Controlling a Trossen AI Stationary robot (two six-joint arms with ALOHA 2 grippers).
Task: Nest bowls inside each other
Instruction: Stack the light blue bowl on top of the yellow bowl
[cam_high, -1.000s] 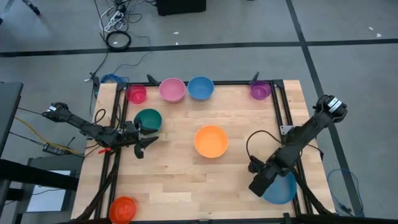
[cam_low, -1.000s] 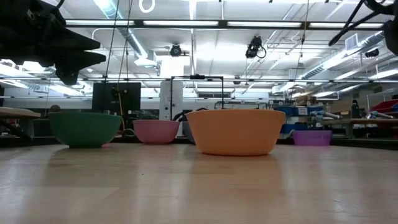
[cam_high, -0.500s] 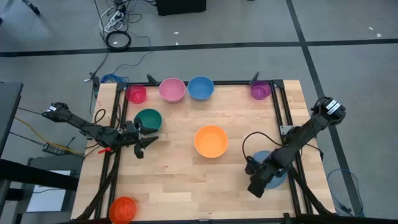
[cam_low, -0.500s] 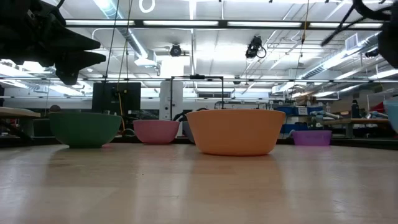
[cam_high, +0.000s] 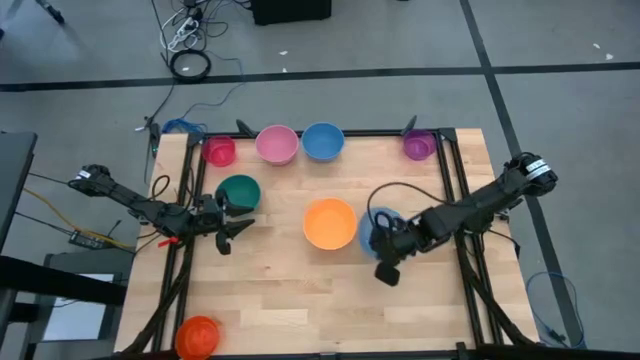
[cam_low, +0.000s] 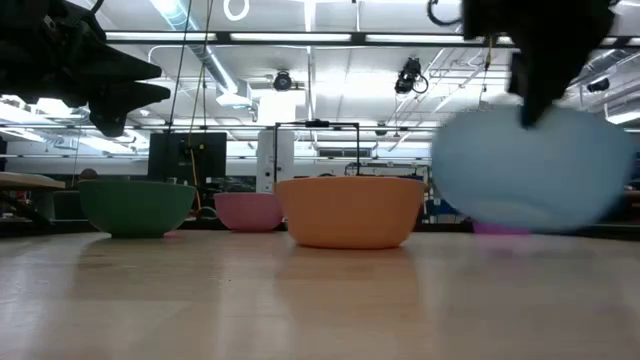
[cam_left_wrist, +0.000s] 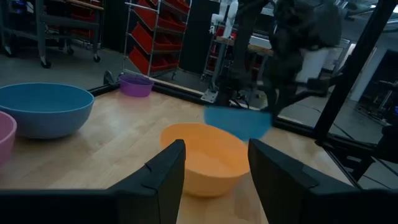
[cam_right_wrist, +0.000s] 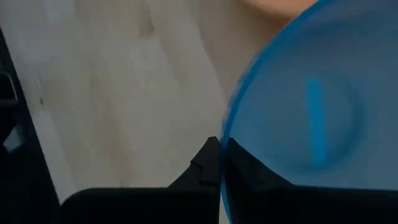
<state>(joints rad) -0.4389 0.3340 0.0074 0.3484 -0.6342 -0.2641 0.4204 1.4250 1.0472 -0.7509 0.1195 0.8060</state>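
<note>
The light blue bowl (cam_high: 381, 228) is pinched at its rim by the right gripper (cam_high: 388, 258), jaws clamped together on the thin wall, and it's carried clear of the table just beside the orange bowl (cam_high: 330, 224). In the low view it hangs off the wood, bottom tilted a bit, probably because a rim pinch lets the bowl swing. The orange bowl is sat mid-table, open side up, so a drop-in looks like the plan, though which goes into which can't be told yet.

The left gripper (cam_high: 228, 222) is parked with fingers apart and nothing held, beside the dark green bowl (cam_high: 238, 192).

Room-wise: the front half of the tabletop (cam_high: 290, 300) is bare wood except for a red-orange bowl at the left corner. The far edge is lined with the magenta bowl (cam_high: 219, 151), pink bowl (cam_high: 277, 144), blue bowl (cam_high: 323, 141) and purple bowl (cam_high: 419, 145), so that side is tight.
</note>
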